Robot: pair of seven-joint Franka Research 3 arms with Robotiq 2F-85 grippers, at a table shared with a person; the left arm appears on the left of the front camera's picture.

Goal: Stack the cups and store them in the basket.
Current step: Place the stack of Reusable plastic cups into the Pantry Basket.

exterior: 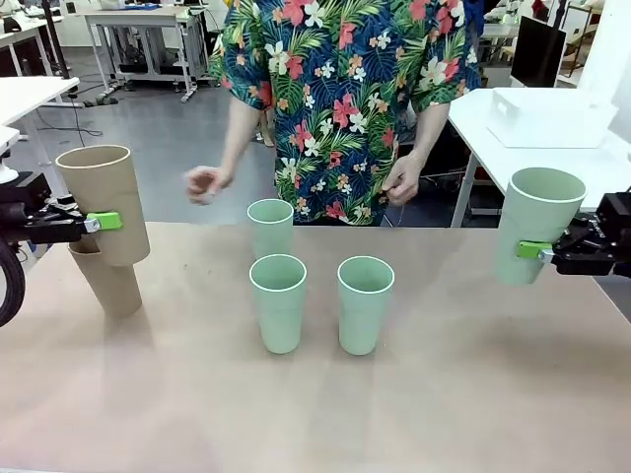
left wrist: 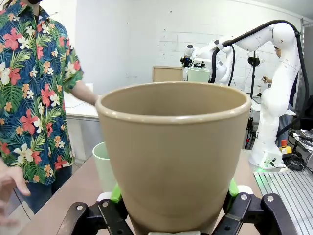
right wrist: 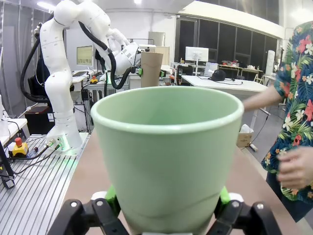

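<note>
Across the table (exterior: 473, 394), risks first, biggest thing down. You've got the basket (exterior: 552, 126) on a separate white table (exterior: 473, 113) at the far right, well apart from every cup. That means a long carry, and a stack could slip on the way.

Your left gripper (exterior: 104, 220) is clamped on a tan cup (exterior: 99, 187) at the left side. It is held in front of a second tan cup (exterior: 110, 288) that leans. Push down off-axis and the lower one could jam or tip.

Your right gripper (exterior: 533, 250) is clamped below the middle of a mint cup (exterior: 534, 212), held up at the right side. With a pinch that low, it may swing.

The three mint cups (exterior: 278, 305) stand upright mid-table, close together, so a low pass could knock one. The person's hands (exterior: 205, 183) hover just beyond them, so you risk a collision.

Hard to tell:
- whether the leaning cup's base rests flat on the table
- what's inside the basket, which is hidden

In the wrist views the held cups block most of the pads.
</note>
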